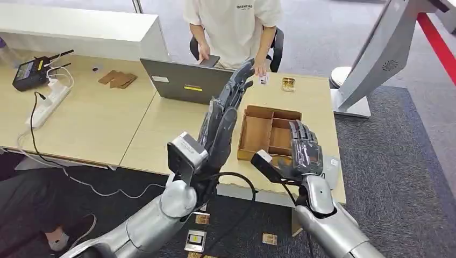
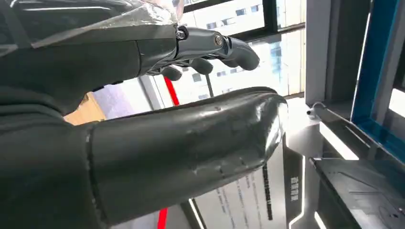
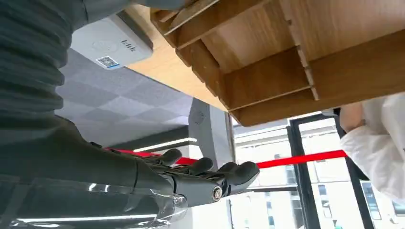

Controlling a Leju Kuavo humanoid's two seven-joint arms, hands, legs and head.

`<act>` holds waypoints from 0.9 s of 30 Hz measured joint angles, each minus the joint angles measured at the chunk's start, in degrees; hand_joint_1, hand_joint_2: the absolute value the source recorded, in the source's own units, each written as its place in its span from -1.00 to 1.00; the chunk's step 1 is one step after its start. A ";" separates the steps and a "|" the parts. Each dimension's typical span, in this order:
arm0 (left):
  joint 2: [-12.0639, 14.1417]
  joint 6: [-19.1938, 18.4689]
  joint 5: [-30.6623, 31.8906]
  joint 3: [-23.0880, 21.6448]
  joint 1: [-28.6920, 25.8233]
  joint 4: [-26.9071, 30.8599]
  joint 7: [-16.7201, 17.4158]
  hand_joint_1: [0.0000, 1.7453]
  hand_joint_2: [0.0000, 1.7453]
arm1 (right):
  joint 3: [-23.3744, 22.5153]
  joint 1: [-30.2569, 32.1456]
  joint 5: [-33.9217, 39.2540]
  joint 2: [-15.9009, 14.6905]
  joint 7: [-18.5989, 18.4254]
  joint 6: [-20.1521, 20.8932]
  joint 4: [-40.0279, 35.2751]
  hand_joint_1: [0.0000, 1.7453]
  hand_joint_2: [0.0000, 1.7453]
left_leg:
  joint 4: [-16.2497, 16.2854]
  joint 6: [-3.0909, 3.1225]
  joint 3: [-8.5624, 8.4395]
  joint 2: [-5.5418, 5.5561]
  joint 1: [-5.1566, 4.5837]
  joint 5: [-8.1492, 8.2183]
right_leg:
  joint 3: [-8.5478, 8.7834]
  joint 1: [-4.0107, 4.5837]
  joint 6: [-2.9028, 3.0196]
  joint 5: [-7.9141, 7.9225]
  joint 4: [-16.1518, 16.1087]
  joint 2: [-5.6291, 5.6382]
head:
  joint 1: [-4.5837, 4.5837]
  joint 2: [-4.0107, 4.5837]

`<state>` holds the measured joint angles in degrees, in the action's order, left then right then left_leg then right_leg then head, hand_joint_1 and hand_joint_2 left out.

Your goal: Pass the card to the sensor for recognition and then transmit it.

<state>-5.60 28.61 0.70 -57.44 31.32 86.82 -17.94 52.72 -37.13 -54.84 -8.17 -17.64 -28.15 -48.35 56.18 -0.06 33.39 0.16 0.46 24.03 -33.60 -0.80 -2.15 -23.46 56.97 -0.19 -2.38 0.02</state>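
Four small square cards with gold-toned faces point(image 1: 194, 240) lie flat on the dark grey carpet point(image 1: 387, 177) just under the near edge of the pale wood-laminate table point(image 1: 161, 129), at the foot of two silver, smooth-shelled arms raised over it. Dark grey and glossy, the left hand point(image 1: 223, 115) stands upright with its long fingers point(image 2: 234, 50) straight and slightly spread and its thick thumb apart from them, nothing in its grasp. Lower and nearer the table edge, the right hand point(image 1: 305, 150) also points up, its fingers point(image 3: 229, 172) loosely fanned and gently bent, likewise empty. Just beside it on the table sits a flat white plastic card reader with rounded corners and a small printed code label point(image 3: 112, 45). Beyond the reader lies a shallow brown wooden tray split by thin slats into rectangular compartments point(image 1: 269, 131). A matte grey laptop point(image 1: 185, 80) stands open behind the left hand, its lid's back to the camera. At the far edge of the table rests another gold-patterned card point(image 1: 289, 84), near the hand of a seated person in a white T-shirt point(image 1: 236, 21). Far to the left, a long white power strip point(image 1: 51, 102) with a black cable lies near a boxy black device with stub antennas point(image 1: 32, 72) and flat brown cardboard pieces point(image 1: 117, 79).
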 joint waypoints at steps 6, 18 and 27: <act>-0.52 -0.09 -0.35 -0.04 0.05 -0.04 -0.29 -1.00 -1.00 | -0.15 -0.50 0.15 0.42 0.20 -0.26 3.22 -1.00 1.00 | 0.00 0.00 -0.01 0.00 0.00 0.00 | 0.00 0.00 0.00 0.00 0.00 0.00 | -0.02 0.00; -0.66 -0.26 -0.53 -0.07 0.07 -0.50 -0.33 -1.00 -1.00 | -0.24 -0.84 0.13 1.36 0.28 -0.13 6.65 -1.00 1.00 | 0.00 0.00 -0.01 -0.01 0.00 0.00 | 0.00 0.00 0.00 0.00 0.00 0.00 | -0.02 0.00; -1.09 -0.79 -1.53 -0.24 0.26 -1.42 -1.49 -1.00 -1.00 | -0.07 -2.33 -0.98 3.24 1.31 -0.63 9.03 -1.00 1.00 | 0.00 0.00 -0.01 -0.01 0.01 0.00 | 0.00 0.01 0.00 0.00 0.00 0.01 | -0.02 0.00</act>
<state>-6.69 27.82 -0.83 -57.68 31.57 85.39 -19.43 52.65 -39.46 -55.82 -4.94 -16.33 -28.79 -39.32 56.18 -0.06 33.38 0.15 0.47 24.03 -33.61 -0.79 -2.15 -23.46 56.97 -0.19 -2.40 0.02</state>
